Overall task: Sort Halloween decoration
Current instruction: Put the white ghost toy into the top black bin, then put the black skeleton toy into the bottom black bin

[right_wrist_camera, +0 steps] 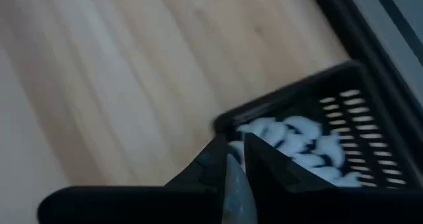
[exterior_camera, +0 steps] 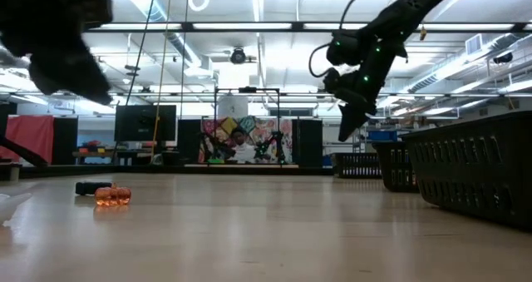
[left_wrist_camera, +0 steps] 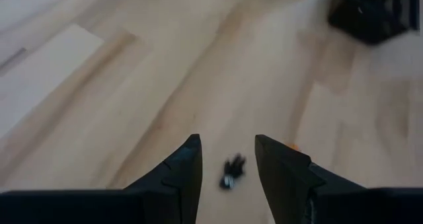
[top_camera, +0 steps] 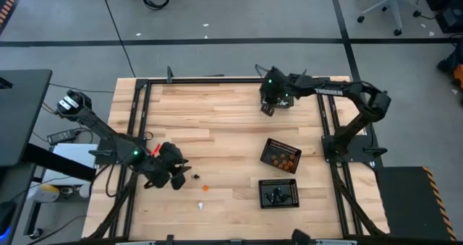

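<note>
While most figures already lie in trays, orange (top_camera: 281,155) and black (top_camera: 278,195) on the right and white (right_wrist_camera: 301,143) at the far side, three stay loose near the left: black (left_wrist_camera: 231,172), orange (top_camera: 205,188), white (top_camera: 201,204); left gripper (left_wrist_camera: 228,159) hangs released over the black one; right gripper (right_wrist_camera: 236,150), clenched on a white figure, hovers over the white tray.
</note>
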You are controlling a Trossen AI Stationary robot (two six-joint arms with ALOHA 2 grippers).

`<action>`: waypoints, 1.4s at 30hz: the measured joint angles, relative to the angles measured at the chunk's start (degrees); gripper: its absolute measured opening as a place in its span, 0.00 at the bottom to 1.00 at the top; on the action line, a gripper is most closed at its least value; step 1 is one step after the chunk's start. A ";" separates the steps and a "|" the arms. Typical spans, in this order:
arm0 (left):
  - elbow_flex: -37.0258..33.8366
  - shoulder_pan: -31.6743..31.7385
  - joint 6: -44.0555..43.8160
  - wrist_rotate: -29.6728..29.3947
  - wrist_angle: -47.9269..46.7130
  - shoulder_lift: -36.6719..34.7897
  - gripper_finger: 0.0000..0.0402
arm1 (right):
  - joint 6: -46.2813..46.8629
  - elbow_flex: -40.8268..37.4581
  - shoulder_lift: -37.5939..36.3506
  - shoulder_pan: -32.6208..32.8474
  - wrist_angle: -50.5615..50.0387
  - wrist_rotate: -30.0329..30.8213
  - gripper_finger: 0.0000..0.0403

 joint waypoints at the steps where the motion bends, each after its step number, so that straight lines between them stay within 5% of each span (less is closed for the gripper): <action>1: 0.00 1.03 0.65 -0.02 0.69 0.00 0.37 | -0.22 0.00 -0.11 -1.29 0.13 -0.43 0.13; 12: 0.00 10.15 5.28 0.04 4.04 0.02 0.37 | -1.26 -2.12 0.46 -12.90 2.78 -5.73 0.15; 21: 0.01 12.27 6.41 0.15 4.01 0.02 0.37 | -1.26 -5.26 0.46 -16.32 4.79 -11.30 0.18; 31: 0.02 12.58 6.42 1.63 4.34 0.02 0.37 | -1.36 -2.94 0.14 -17.88 3.78 -14.21 0.35; 42: 0.02 12.49 12.72 14.42 4.31 0.02 0.37 | 1.02 5.25 -4.89 -1.69 4.38 -14.24 0.36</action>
